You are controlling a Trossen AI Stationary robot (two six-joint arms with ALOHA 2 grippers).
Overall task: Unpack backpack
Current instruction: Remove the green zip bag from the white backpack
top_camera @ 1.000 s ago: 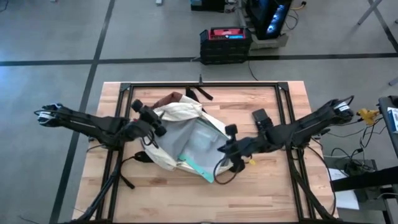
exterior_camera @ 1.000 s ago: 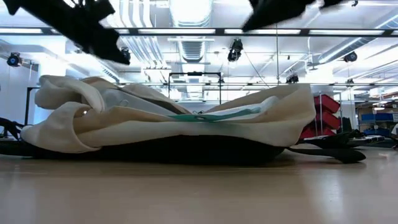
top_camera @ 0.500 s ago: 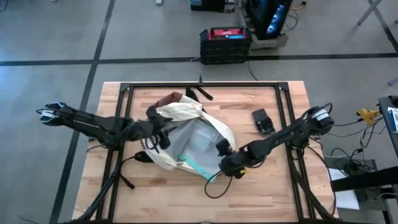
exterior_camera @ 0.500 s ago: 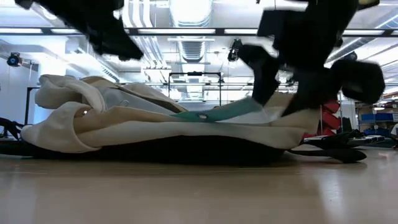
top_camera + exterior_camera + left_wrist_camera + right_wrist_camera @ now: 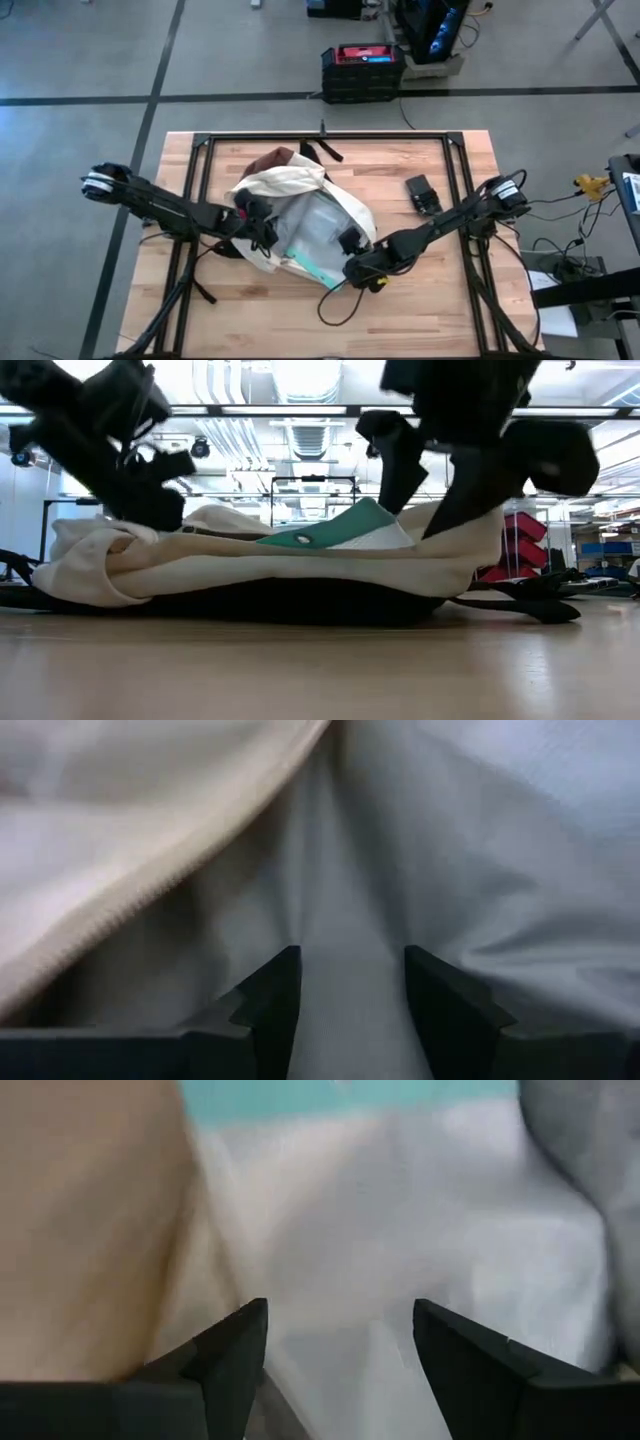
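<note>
The cream-white backpack lies flat on the wooden table with its mouth open and its grey lining showing. A clear teal-edged pouch sticks out of the mouth toward the near edge, its teal corner tipped up. My left gripper stands open at the left rim of the mouth, low on the cloth. My right gripper is open over the pouch at the mouth's right side; its fingers straddle the pouch's clear face. My left gripper rests its open fingers on the grey lining just inside the zip edge, slanting down from the table's left. The cream flap under it lies pressed low. My right gripper stands over the pouch; whether its fingers touch it I cannot tell.
A small black device lies on the table right of the backpack. A black cable loops near the front edge. Black straps trail at the far side. Black frame rails run along the table.
Both grippers have come down onto the backpack. My left one sank into the left rim of the mouth, and the flap there has been flattened. My right one moved toward the near left, down over the pouch, whose teal corner has tipped up.
</note>
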